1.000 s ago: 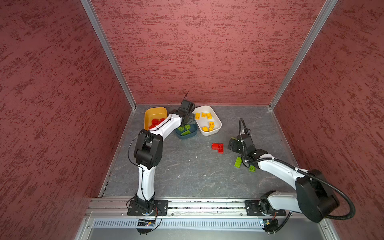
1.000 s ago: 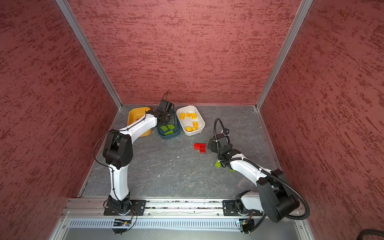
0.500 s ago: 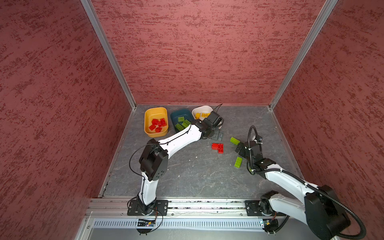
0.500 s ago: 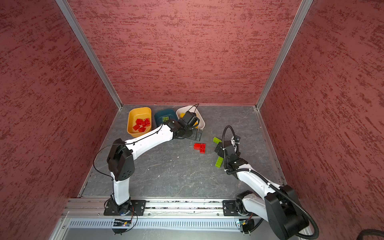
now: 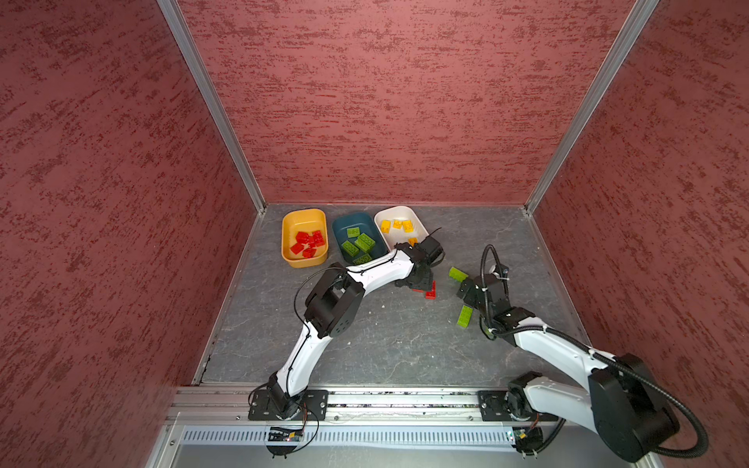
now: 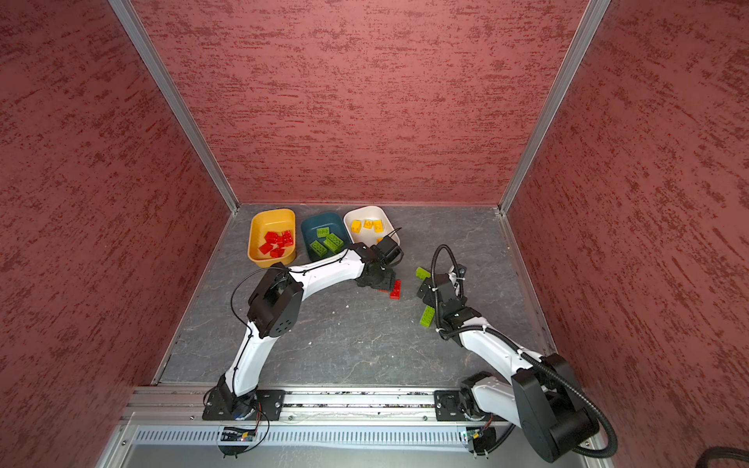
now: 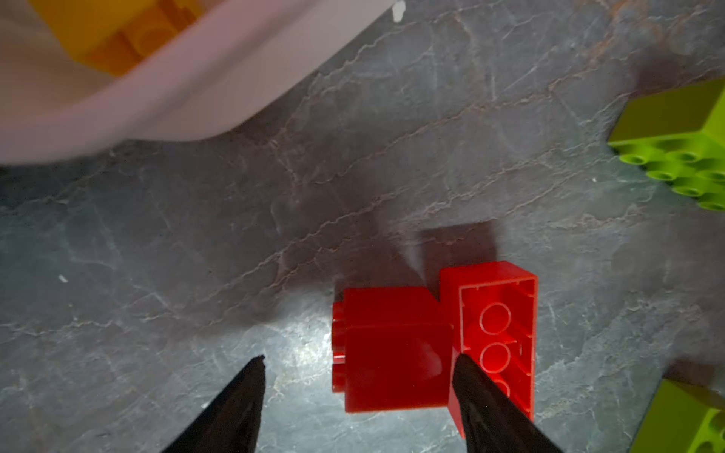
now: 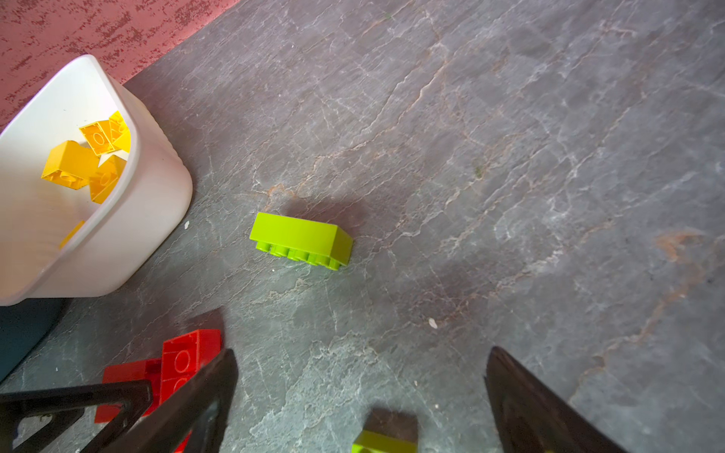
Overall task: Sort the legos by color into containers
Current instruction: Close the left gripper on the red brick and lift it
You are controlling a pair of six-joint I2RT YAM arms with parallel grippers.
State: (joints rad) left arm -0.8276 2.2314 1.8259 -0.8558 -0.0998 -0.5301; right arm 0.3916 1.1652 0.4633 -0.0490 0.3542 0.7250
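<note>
My left tool (image 7: 359, 357), apart, straddles the square red brick (image 7: 392, 353); I centre it clear of the touching oblong red brick (image 7: 498, 325) before closing. Right tool (image 8: 361, 351): apart, holding nothing.

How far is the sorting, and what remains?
Done: the yellow tub holds red bricks, the teal tub green bricks, the white tub yellow bricks. In hand: the open left fingers straddle one loose red brick. Left: that one, its red neighbor and at least two loose green bricks by the right fingers.
</note>
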